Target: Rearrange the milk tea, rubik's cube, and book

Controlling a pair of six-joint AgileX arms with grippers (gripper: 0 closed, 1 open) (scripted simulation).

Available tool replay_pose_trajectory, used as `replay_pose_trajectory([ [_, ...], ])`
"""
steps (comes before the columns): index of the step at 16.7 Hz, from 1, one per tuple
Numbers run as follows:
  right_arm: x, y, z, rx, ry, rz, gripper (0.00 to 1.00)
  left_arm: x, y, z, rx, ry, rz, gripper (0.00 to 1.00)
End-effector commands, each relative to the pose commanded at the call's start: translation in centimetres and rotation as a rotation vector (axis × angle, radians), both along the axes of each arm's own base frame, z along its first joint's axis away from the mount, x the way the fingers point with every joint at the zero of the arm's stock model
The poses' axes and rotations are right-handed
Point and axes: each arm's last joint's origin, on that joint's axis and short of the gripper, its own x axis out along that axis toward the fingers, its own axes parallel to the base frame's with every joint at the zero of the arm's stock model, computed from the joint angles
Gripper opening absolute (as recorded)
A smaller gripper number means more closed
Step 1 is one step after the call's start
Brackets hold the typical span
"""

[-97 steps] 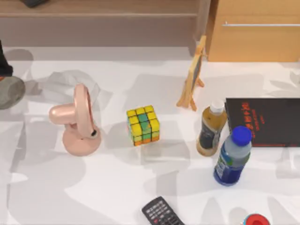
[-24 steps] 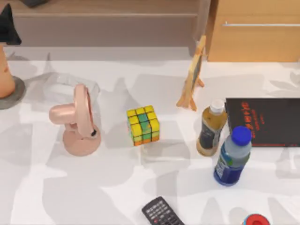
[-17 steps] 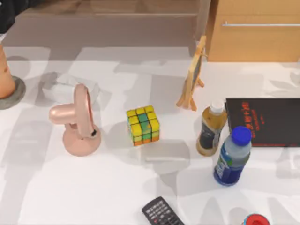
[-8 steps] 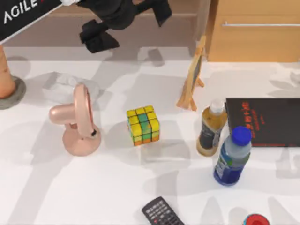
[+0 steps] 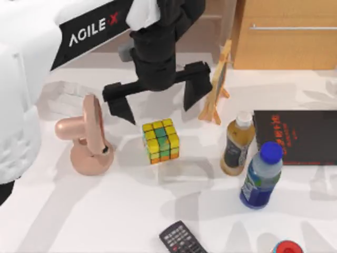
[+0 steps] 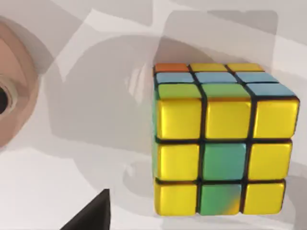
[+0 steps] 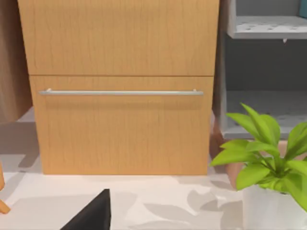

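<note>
The rubik's cube sits on the white table near the middle, yellow and green squares up; the left wrist view sees it close. My left gripper hangs open just beyond the cube's far side, its two black fingers spread wider than the cube. The milk tea, a small bottle of tan liquid with a white cap, stands upright to the cube's right. The book lies at the table's right, behind the bottles. My right arm is parked off the table, its wrist view facing a wooden drawer cabinet.
A pink desk fan stands left of the cube, close to the left finger. A small wooden easel stands by the right finger. A blue-capped bottle, the black book with red lettering and a remote lie nearby.
My left arm has swung in from the upper left and come down, bringing its open gripper over the cube's far side. No object has moved.
</note>
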Motion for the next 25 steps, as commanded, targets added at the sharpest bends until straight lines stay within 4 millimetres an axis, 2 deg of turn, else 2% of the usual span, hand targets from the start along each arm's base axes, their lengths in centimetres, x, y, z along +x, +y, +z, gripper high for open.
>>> replay_pose_trajectory([
  [7, 0.0, 0.0, 0.0, 0.0, 0.0, 0.0, 1.0, -0.2, 0.0, -0.2, 0.016, 0.018, 0.003, 1.0],
  [9, 0.0, 0.0, 0.0, 0.0, 0.0, 0.0, 1.0, -0.5, -0.3, -1.2, 0.018, 0.022, -0.003, 1.0],
  [15, 0.0, 0.0, 0.0, 0.0, 0.0, 0.0, 1.0, -0.4, -0.4, -5.9, 0.019, 0.022, -0.003, 1.0],
  [20, 0.0, 0.0, 0.0, 0.0, 0.0, 0.0, 1.0, -0.3, -0.2, -6.3, 0.019, 0.02, 0.0, 1.0],
  [25, 0.0, 0.0, 0.0, 0.0, 0.0, 0.0, 1.0, -0.3, -0.2, -6.3, 0.019, 0.02, 0.0, 0.62],
])
